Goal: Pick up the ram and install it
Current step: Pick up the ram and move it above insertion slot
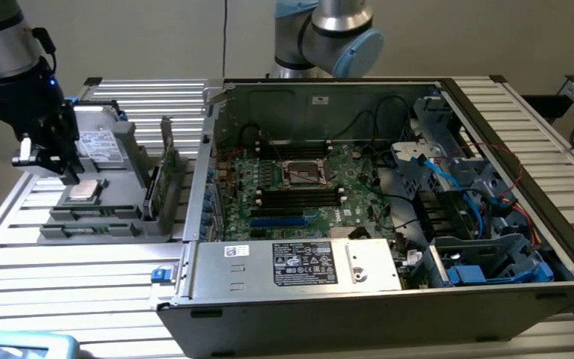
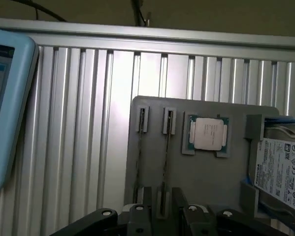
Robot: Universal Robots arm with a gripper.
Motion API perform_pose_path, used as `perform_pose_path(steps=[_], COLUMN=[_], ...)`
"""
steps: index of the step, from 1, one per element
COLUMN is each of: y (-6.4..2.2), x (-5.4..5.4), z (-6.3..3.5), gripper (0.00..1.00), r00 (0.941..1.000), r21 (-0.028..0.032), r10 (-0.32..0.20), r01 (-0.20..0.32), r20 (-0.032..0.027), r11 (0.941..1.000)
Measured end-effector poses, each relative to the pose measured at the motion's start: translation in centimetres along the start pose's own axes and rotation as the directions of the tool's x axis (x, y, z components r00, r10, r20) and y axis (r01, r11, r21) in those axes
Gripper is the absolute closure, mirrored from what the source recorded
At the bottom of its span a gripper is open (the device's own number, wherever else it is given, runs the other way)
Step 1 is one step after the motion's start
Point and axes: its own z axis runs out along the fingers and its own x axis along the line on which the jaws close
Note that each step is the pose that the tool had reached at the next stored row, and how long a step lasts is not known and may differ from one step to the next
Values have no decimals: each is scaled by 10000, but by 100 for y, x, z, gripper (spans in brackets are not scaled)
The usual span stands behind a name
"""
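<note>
Two ram sticks stand on edge in slots of a grey holder (image 2: 206, 177). One ram stick (image 2: 168, 157) runs toward the gap between my fingers, and the other ram stick (image 2: 140, 157) lies beside it. In the exterior view the ram slots (image 1: 87, 221) are at the holder's front edge. My gripper (image 2: 166, 222) hangs over the holder, open, with nothing between its fingers. In the exterior view the gripper (image 1: 50, 166) is above the holder (image 1: 128, 196), at that view's left. The open computer case (image 1: 387, 299) shows its motherboard (image 1: 297, 179) with dark memory slots (image 1: 297, 198).
The holder also carries a square silver processor (image 2: 208, 133), a hard drive (image 2: 280, 169) and an upright green card (image 1: 167, 168). A light-blue tablet (image 2: 9, 98) lies on the slatted aluminium table (image 2: 88, 123). A second arm's base (image 1: 327, 34) stands behind the case.
</note>
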Motion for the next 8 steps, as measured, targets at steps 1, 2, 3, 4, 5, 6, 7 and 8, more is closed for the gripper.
perform_pose_path(steps=[1,2,3,4,5,6,7,8], y=[5,16,31,51,72,94,116,132], x=[5,12,21,32,46,65,83,103], z=[18,35,54,73,92,112,129,148], gripper=[69,69,69,69,69,69,69,69], r00=[10000,10000,10000,10000,10000,10000,10000,10000], r21=[-5,-12,-14,-15,-13,-14,-15,-13], r10=[-41,-57,-62,-63,-64,-64,-63,-64], r01=[41,57,62,63,64,64,63,64], r20=[2,2,3,3,4,4,3,5], r11=[10000,10000,10000,10000,10000,10000,10000,10000])
